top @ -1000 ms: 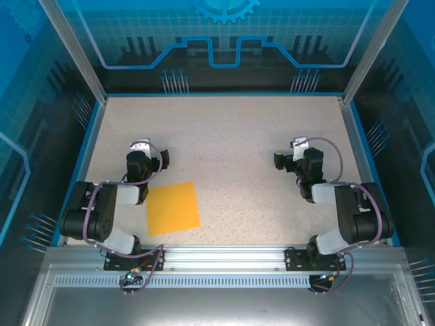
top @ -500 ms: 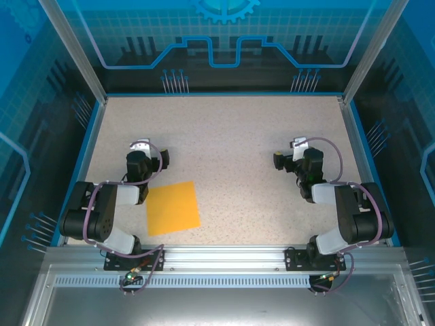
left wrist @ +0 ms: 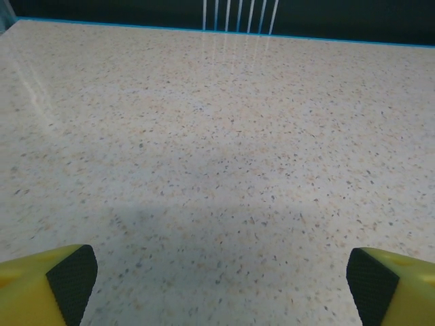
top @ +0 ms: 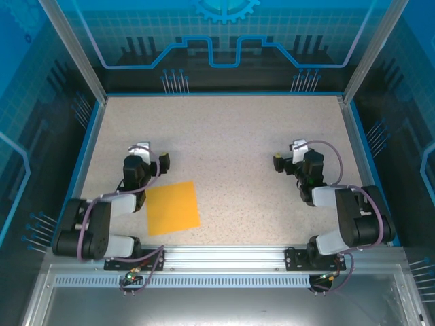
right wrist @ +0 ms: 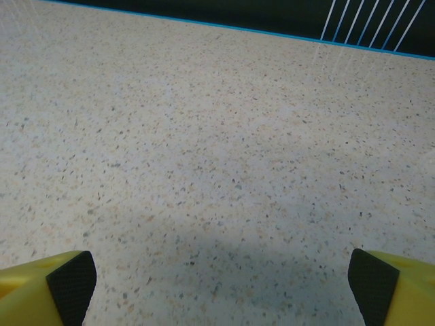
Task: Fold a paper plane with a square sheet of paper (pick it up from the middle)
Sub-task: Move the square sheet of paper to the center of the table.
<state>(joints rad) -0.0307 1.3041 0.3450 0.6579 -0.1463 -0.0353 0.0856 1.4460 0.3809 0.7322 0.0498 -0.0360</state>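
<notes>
Left gripper point(top: 152, 153) is standing wide open and holding nothing; from its own wrist camera, the left gripper point(left wrist: 221, 280) is showing its yellow fingers point(left wrist: 41, 282) spread to the two lower corners, with bare speckled table point(left wrist: 217, 136) between them. The right gripper point(top: 289, 153) is spread just as wide and is also carrying nothing, and in its wrist view the right gripper point(right wrist: 221, 280) is facing plain tabletop as well.

What is changing is the left arm point(top: 85, 227). Compared with a second ago, its shoulder and elbow are swinging down and outward toward the near left corner, its forearm is stretching out longer, and the gripper end is shifting slightly to the left. The right arm is staying almost exactly where it was.

The sheet of paper point(top: 173, 207) is lying flat on the table where it lay a second ago, left of centre and close to the near edge, its left edge just beside the left forearm. It is showing no fold or lifted corner and is turned a little off square to the table.

This probably means the left arm is starting its approach while the task is sitting at its very beginning. The left gripper is pointing past the paper toward the far side, so it likely needs to come back over the middle of the sheet before any pickup.
</notes>
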